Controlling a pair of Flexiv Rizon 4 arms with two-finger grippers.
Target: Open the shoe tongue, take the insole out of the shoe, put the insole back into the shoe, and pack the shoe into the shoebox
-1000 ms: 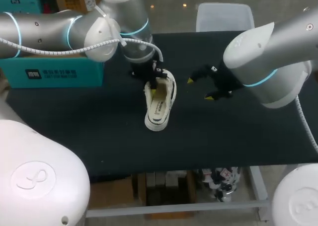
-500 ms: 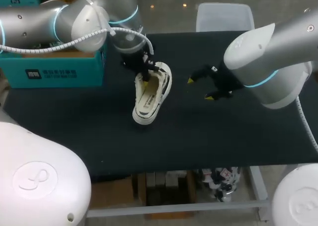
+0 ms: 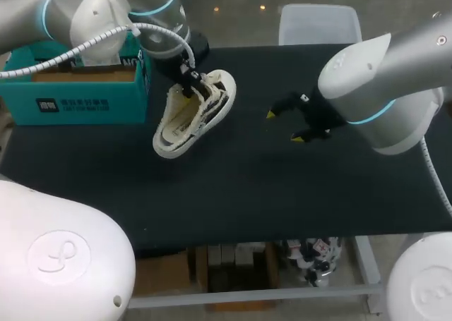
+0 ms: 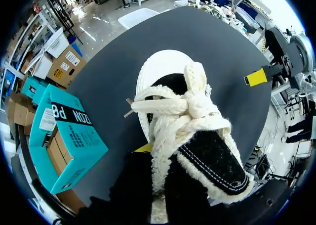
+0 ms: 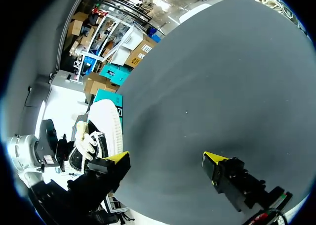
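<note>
Head view: left gripper (image 3: 189, 82) clamps the likely light, soft-sided shoe (image 3: 185, 118) by its collar; right gripper (image 3: 284, 126) gapes empty.

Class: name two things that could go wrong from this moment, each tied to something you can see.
1. The left gripper grips the shoe only at its collar, with the heel tilted down; the shoe might slip or swing.
2. The shoe is close beside the shoebox; its heel could catch the box wall.
</note>
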